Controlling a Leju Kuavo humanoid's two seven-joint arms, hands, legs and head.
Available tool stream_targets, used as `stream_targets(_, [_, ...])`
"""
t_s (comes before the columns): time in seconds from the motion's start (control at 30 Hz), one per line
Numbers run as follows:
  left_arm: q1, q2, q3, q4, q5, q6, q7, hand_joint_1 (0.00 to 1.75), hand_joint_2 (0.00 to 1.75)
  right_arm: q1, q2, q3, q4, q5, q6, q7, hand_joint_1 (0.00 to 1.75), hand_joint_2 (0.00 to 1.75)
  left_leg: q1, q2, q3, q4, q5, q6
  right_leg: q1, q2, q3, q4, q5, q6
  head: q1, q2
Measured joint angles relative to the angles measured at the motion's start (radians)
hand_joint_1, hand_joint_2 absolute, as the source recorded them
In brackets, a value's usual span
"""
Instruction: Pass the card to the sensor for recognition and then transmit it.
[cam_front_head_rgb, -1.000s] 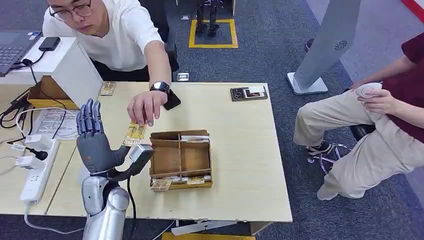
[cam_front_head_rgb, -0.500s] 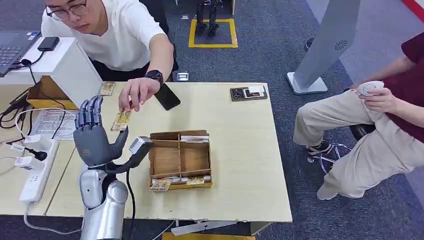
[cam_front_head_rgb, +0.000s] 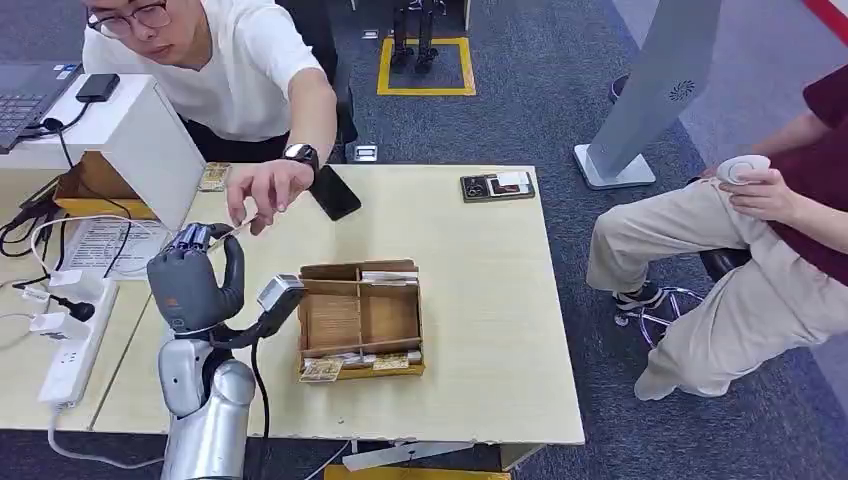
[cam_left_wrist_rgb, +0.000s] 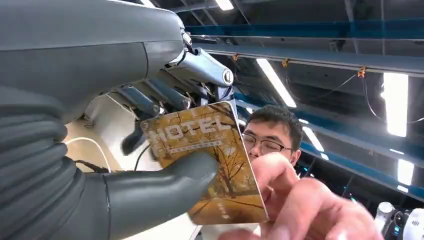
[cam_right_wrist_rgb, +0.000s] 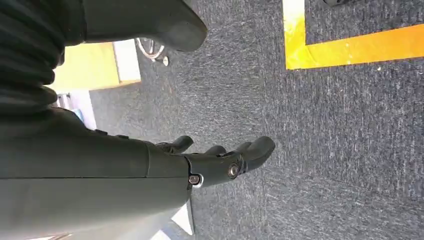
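The one legible word is "MOTEL", printed in pale capitals across the upper part of the card (cam_left_wrist_rgb: 210, 160), over a picture of golden autumn trees; a line of smaller print beneath it is too fine to read. The left hand (cam_left_wrist_rgb: 125, 165) holds this card between thumb and fingers. In the head view the card's print is too small to read.

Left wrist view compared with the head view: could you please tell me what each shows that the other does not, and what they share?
Left wrist view alone: the word MOTEL and autumn trees printed on the card, and the thumb pressed on its face. Head view alone: the table, the wooden box, a black phone and a seated person. Both: the left hand gripping the card, with the person's hand on it too.
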Motion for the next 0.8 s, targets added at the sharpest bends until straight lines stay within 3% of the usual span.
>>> stream_targets(0.4, [-0.002, -0.001, 0.011, 0.000, 0.018, 0.000, -0.014, 1.75, 1.75, 0.000, 0.000, 0.000, 0.000, 0.000, -0.002, 0.000, 0.00, 1.75, 0.000, 0.000, 0.000, 0.000, 0.000, 0.000, 0.000, 0.000, 0.000, 0.000, 0.000, 0.000, 0.000, 0.000])
stream_targets(0.67, [-0.002, -0.002, 0.013, -0.003, 0.049, 0.000, -0.053, 1.75, 1.75, 0.000, 0.000, 0.001, 0.001, 0.000, -0.003, 0.000, 0.00, 1.75, 0.000, 0.000, 0.000, 0.000, 0.000, 0.000, 0.000, 0.000, 0.000, 0.000, 0.000, 0.000, 0.000, 0.000])
stream_targets(0.8, [-0.002, -0.002, 0.013, -0.005, 0.026, 0.000, -0.042, 1.75, 1.75, 0.000, 0.000, 0.001, 0.002, -0.002, -0.003, 0.000, 0.00, 1.75, 0.000, 0.000, 0.000, 0.000, 0.000, 0.000, 0.000, 0.000, 0.000, 0.000, 0.000, 0.000, 0.000, 0.000])
